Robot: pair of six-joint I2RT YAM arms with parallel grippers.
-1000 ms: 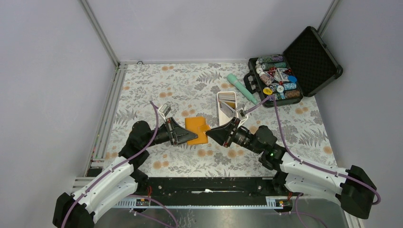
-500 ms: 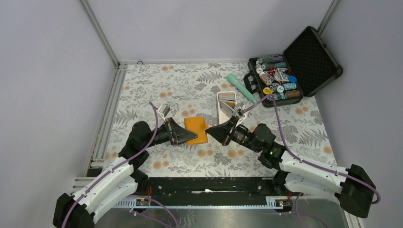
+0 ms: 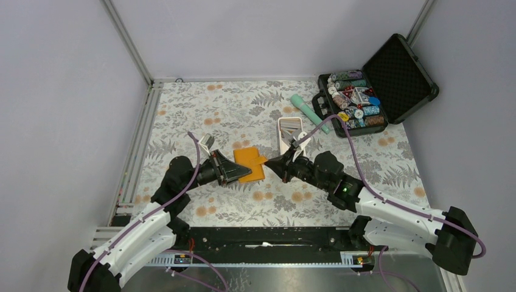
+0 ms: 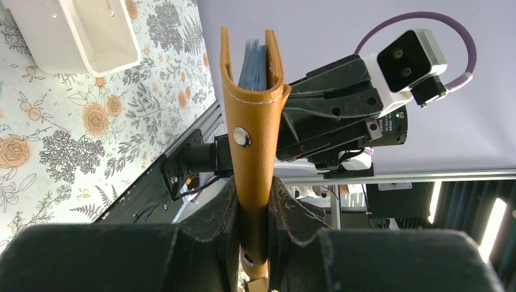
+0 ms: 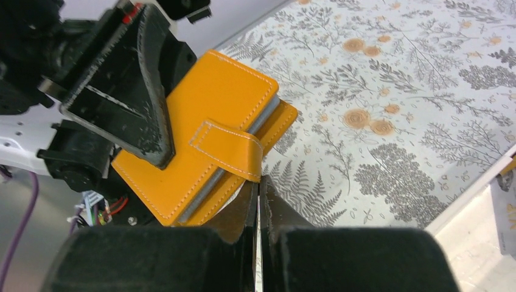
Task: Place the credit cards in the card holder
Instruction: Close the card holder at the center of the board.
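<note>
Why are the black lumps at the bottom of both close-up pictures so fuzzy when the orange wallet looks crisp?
Left wrist view: the left gripper sits at the lens, so it blurs, while the wallet it clamps is sharp; bright strips glare lower right. Right wrist view: likewise, the right gripper is soft, the tablecloth crisp. Top view: even light, faint shadows, everything in focus.

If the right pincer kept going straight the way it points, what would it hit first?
Most likely the snap tab of the card holder, just ahead of the right pincer; depth is hard to judge.
</note>
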